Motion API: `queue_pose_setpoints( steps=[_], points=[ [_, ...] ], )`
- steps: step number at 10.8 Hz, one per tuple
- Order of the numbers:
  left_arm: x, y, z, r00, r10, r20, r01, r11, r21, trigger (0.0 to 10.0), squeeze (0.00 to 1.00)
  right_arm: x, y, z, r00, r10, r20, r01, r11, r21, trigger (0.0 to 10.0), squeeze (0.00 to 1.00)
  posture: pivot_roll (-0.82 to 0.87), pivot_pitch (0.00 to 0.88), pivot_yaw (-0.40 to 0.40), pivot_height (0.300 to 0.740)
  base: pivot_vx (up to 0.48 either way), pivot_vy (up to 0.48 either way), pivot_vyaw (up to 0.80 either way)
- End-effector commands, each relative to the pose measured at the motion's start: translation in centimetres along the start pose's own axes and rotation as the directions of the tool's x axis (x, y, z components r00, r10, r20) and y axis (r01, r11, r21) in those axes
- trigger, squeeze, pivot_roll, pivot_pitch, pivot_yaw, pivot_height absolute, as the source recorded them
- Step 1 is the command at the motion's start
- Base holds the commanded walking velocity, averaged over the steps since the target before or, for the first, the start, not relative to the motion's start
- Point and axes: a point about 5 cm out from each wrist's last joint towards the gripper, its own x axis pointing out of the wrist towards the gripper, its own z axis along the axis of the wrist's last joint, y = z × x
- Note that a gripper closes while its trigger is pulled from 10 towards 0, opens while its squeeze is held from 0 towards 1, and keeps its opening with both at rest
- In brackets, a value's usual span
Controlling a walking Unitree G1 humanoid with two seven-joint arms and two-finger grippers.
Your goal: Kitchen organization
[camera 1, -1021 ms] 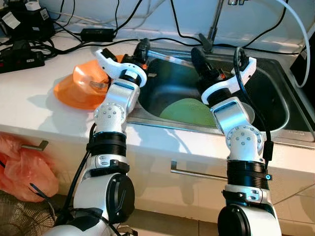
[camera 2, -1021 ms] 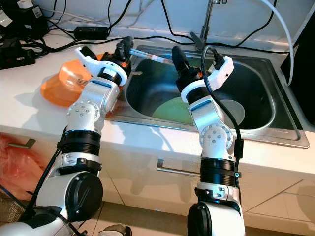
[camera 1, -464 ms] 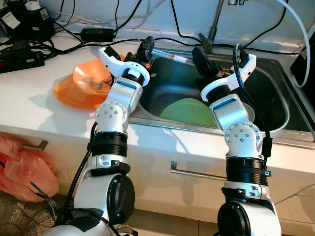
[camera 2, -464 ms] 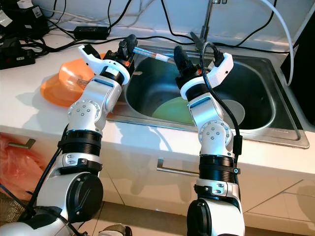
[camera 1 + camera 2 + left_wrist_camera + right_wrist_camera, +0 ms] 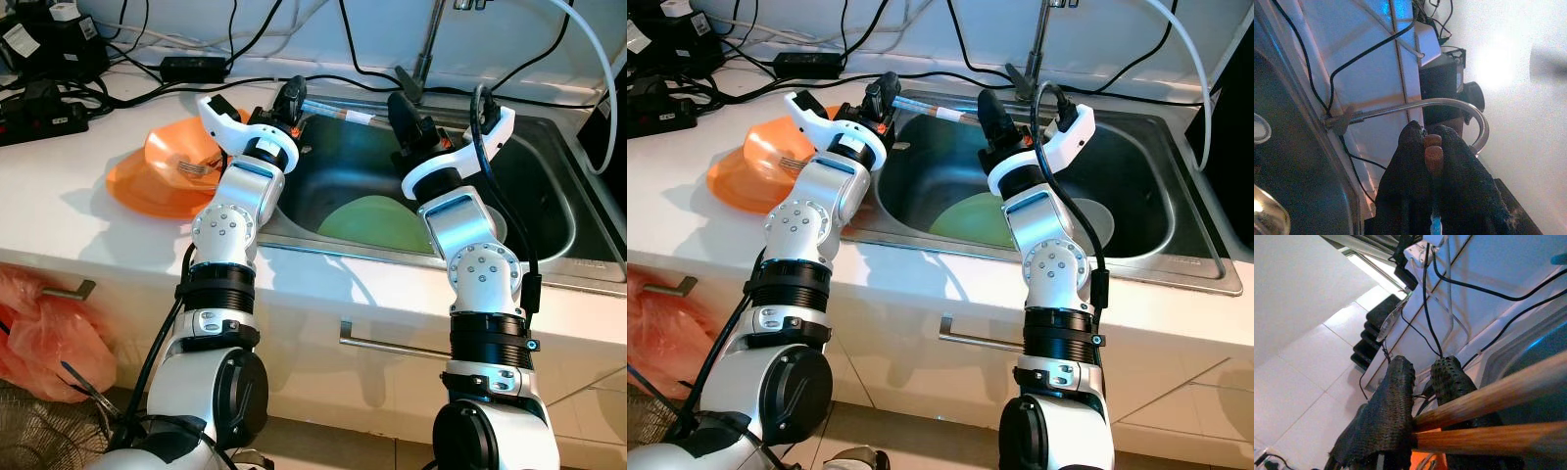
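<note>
A: Left gripper (image 5: 293,96) first; we see it clenched on the pair of thin wooden chopsticks (image 5: 343,113), up over the back-left corner of the stainless steel sink (image 5: 323,245); the left wrist view has the black fingers (image 5: 1459,171) pressed against the stick ends.

B: Agreed; the chopsticks run roughly level from that claw across towards the right gripper (image 5: 397,103), above the basin and touching nothing below.

A: Right claw state?

B: We cannot tell; in the right wrist view the two wooden sticks reach in at it, but whether it is grasping them is unclear.

A: Fine; what else do we log?

B: Round pale green plate (image 5: 377,223) lying flat in the sink bottom, under the right forearm; orange plastic bowl (image 5: 147,181) on the white counter (image 5: 59,196) just left of the sink, a metal fork (image 5: 191,168) lying in it.

A: We add the chrome tap (image 5: 428,44) behind the sink; black cables (image 5: 127,83) along the back of the counter; orange plastic bag (image 5: 39,333) hanging at the cabinet front, lower left.
</note>
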Motion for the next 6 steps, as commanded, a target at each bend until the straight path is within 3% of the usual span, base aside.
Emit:
queue_pose_setpoints(
  steps=[1,2,3,6],
  points=[
    [-0.88,1.40,-8.20,0.983,0.052,-0.175,-0.075,0.989,-0.125,10.0,0.08,0.59,0.76,0.10,1.000,0.004,0.003,-0.004,1.000,-0.023,0.0,0.00,0.07,0.034,0.027,0.740,0.000,0.000,0.00],
    [-0.92,1.39,-8.37,0.982,0.048,-0.182,-0.073,0.988,-0.133,10.0,0.81,0.60,0.72,0.10,1.000,0.000,0.003,0.000,1.000,-0.020,0.0,0.00,0.07,0.034,0.027,0.740,0.000,0.000,0.00],
    [-0.94,1.39,-8.46,0.981,0.047,-0.188,-0.073,0.988,-0.136,10.0,1.00,0.60,0.70,0.10,1.000,-0.001,0.002,0.001,1.000,-0.019,0.0,0.00,0.07,0.034,0.027,0.740,0.000,0.000,0.00],
    [-0.99,1.38,-8.57,0.980,0.045,-0.194,-0.073,0.988,-0.138,10.0,1.00,0.60,0.68,0.10,1.000,-0.002,0.002,0.002,1.000,-0.017,0.0,0.00,0.07,0.034,0.027,0.740,0.000,0.000,0.00]
  ],
)
